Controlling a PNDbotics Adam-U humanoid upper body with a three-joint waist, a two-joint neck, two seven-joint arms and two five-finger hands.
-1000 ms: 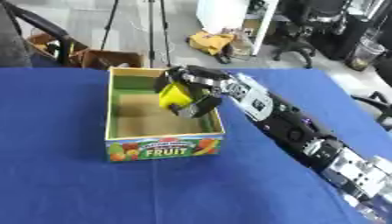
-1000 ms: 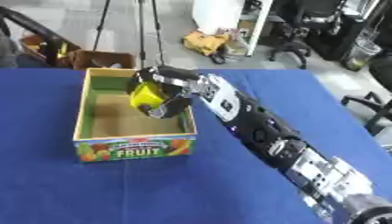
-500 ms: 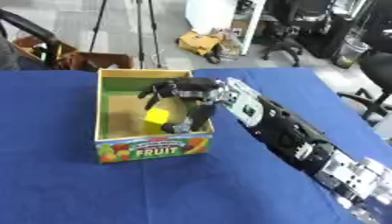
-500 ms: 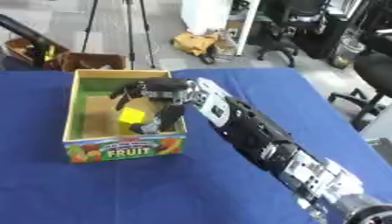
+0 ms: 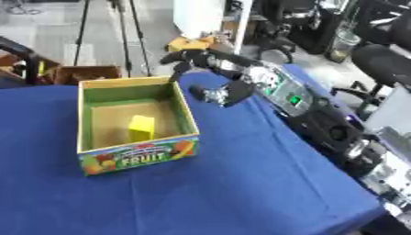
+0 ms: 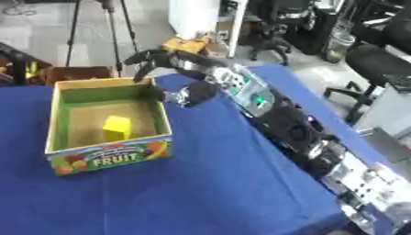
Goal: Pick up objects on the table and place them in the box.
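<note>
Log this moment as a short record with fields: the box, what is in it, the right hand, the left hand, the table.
box: open cardboard box with FRUIT printed on its front, standing on the table's left part
contents: one yellow block lying on the box floor, touched by nothing
right hand: the right hand is raised by the box's far right corner, outside the box, fingers spread and holding nothing
left hand: not in view
table: blue cloth; no other loose objects visible on it

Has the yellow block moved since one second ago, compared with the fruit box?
Yes. It was held above the box by the right hand; now the yellow block lies on the box floor, and the hand is outside, open.
</note>
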